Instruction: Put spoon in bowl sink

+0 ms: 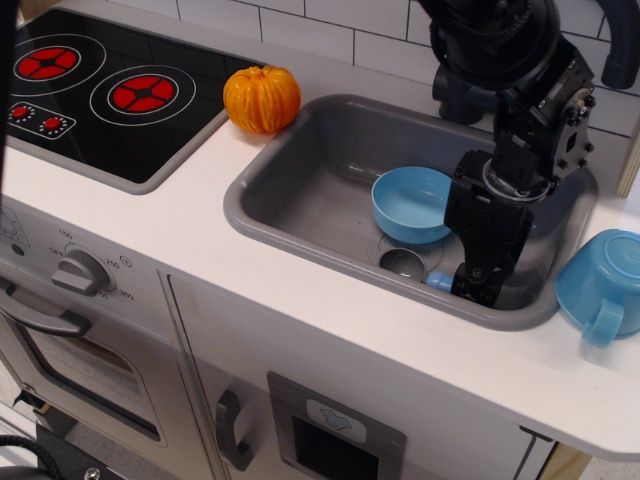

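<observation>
The spoon lies on the floor of the grey sink (300, 190) near its front wall, with its shiny round scoop (403, 263) to the left. Only the start of its light blue handle (437, 281) shows. My black gripper (476, 287) is lowered straight onto the handle and covers the rest of it. I see the fingers edge-on, so I cannot tell whether they have closed on the handle. The light blue bowl (410, 205) sits in the sink just behind the scoop, upright and empty, to the left of my gripper.
An orange toy pumpkin (262, 98) stands on the counter at the sink's back left corner. A light blue mug (605, 283) lies on the counter right of the sink. A black stove top (100, 90) is at the left. A dark faucet (620, 40) rises at the back right.
</observation>
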Motion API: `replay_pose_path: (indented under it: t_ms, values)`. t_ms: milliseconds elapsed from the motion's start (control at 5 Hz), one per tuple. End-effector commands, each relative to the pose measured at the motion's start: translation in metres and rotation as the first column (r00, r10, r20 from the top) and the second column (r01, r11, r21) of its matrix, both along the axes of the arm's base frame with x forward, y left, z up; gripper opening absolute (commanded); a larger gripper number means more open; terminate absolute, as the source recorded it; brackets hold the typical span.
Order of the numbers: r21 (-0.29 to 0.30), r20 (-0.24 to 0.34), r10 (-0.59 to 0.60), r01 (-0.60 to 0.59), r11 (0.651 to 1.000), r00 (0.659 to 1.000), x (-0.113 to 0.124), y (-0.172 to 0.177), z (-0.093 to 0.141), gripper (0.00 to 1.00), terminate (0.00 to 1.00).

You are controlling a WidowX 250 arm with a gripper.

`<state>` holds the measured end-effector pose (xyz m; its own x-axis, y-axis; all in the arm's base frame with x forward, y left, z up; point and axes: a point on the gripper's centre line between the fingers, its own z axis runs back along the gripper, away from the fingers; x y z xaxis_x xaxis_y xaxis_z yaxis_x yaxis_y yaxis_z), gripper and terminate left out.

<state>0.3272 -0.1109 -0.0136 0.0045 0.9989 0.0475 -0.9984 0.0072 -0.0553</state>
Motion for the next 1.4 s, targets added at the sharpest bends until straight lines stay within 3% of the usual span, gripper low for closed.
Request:
replay_pose_path:
  t_ms: [0, 200, 400, 1000, 1200]
  values:
    - [-0.005, 0.021, -0.025, 0.025, 1.000, 0.999, 0.019, 0.001, 0.003, 1.00, 0.00]
    - [0.004, 0.029, -0.030, 0.030, 1.000, 0.999, 0.019, 0.000, 0.001, 1.00, 0.00]
    - [-0.002, 0.053, -0.027, 0.027, 1.000, 0.998, 0.019, 0.001, 0.007, 0.00, 0.00]
    - [-0.080, 0.018, -0.026, 0.028, 0.996, 0.999, 0.011, 0.006, 0.033, 0.00, 0.00]
    - [-0.086, 0.003, -0.024, 0.024, 0.996, 1.000, 0.009, 0.011, 0.052, 0.00, 0.00]
